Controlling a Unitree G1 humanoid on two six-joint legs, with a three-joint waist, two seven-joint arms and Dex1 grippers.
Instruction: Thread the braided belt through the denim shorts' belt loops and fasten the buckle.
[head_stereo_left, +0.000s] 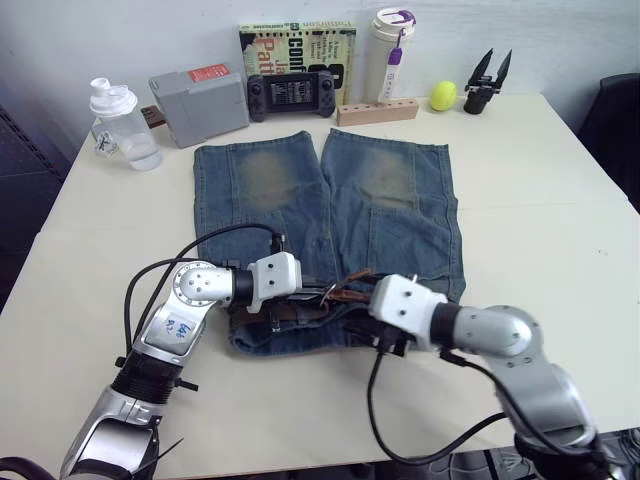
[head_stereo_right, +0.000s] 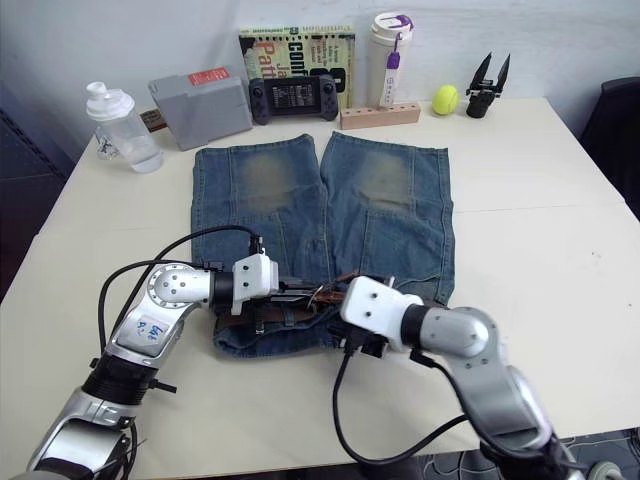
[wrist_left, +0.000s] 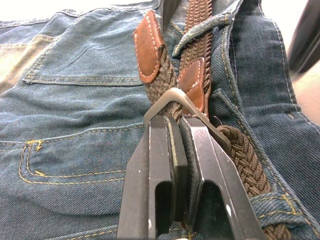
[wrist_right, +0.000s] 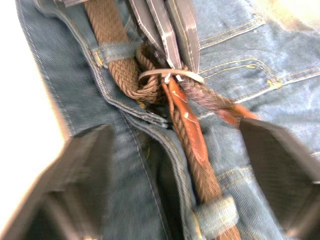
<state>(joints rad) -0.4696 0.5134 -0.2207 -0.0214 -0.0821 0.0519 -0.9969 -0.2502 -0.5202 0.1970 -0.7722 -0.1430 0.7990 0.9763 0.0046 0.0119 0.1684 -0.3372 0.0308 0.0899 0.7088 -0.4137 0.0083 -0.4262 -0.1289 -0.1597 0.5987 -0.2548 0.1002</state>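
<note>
My cream-coloured table top (head_stereo_left: 560, 250) carries the faded blue denim shorts (head_stereo_left: 385, 200), spread flat in the middle. Along the far edge stand a clear plastic shaker bottle (head_stereo_left: 120, 125), a grey box with a red label (head_stereo_left: 200, 105), a black handheld game console (head_stereo_left: 292, 96), a pale wooden block (head_stereo_left: 377, 111), a yellow-green ball (head_stereo_left: 443, 95) and a spare black two-fingered gripper (head_stereo_left: 487, 82).

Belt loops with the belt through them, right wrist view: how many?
2. One blue denim belt loop wraps the dark brown braided belt beside the silver metal buckle; another wraps it between the open right gripper's fingers. Others may be hidden.
</note>
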